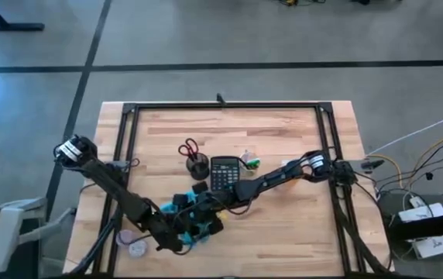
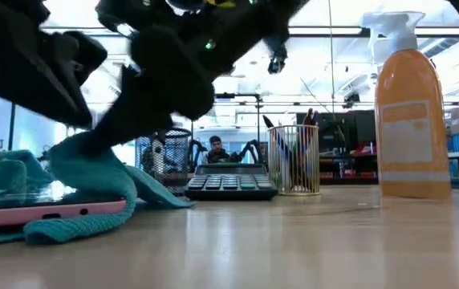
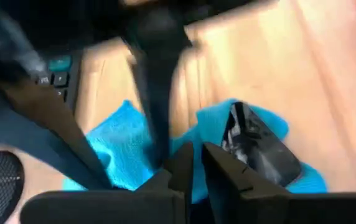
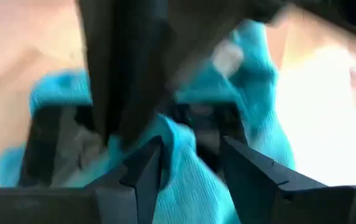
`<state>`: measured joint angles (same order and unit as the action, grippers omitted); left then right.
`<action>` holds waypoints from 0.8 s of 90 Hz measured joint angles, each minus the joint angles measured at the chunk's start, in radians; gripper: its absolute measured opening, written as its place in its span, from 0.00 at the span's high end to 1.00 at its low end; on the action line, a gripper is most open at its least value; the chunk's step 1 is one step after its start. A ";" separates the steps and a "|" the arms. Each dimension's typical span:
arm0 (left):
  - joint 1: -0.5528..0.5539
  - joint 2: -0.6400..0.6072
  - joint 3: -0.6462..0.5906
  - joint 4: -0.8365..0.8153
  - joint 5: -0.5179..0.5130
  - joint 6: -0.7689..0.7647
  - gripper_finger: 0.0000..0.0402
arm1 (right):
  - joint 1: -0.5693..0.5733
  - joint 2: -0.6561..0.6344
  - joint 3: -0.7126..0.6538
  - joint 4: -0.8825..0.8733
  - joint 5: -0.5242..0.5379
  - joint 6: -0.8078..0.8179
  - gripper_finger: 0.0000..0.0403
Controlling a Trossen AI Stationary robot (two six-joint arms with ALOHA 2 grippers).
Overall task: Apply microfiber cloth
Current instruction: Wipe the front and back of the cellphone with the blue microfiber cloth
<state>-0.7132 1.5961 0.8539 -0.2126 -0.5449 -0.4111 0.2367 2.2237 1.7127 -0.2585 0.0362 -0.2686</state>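
The turquoise microfiber cloth (image 1: 197, 213) lies bunched near the table's front edge, in front of the black calculator (image 1: 223, 174). A dark phone in a pink case (image 2: 45, 210) lies flat on it. My right gripper (image 4: 190, 165) reaches in from the right and is shut on a raised fold of the cloth (image 2: 93, 181). My left gripper (image 3: 198, 162) comes from the left and hangs close over the cloth (image 3: 122, 149) beside the phone (image 3: 259, 149), its fingers almost together. My right gripper has a bunched fold of the cloth (image 4: 181, 155) between its two fingers, coming at it slanting down from the table's right side. The fold is drawn up into a peak (image 2: 93, 148); the rest of the cloth stays on the table under the phone. My left gripper: I cannot tell whether it touches the cloth.
A wire pen cup with scissors (image 1: 197, 164) stands just behind the cloth, left of the calculator. The orange spray bottle (image 2: 410, 112) stands to the calculator's right. Small round things (image 1: 132, 242) lie at the front left. The two arms cross close together over the cloth.
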 joint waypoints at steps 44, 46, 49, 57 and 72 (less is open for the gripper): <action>0.011 0.067 0.002 -0.151 0.062 -0.179 0.95 | 0.007 -0.069 0.117 -0.444 -0.010 0.234 0.61; 0.011 0.067 0.002 -0.158 0.066 -0.194 0.95 | 0.007 -0.069 0.117 -0.444 -0.010 0.241 0.60; 0.010 0.067 0.003 -0.165 0.067 -0.210 0.95 | 0.007 -0.069 0.117 -0.442 -0.010 0.244 0.60; 0.010 0.067 0.003 -0.169 0.068 -0.220 0.95 | 0.007 -0.069 0.117 -0.432 -0.010 0.243 0.59; 0.010 0.067 0.002 -0.169 0.069 -0.223 0.95 | 0.007 -0.069 0.117 -0.427 -0.011 0.243 0.60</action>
<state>-0.7033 1.6627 0.8562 -0.3816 -0.4759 -0.6342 0.2440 2.1550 1.8294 -0.6856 0.0254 -0.0257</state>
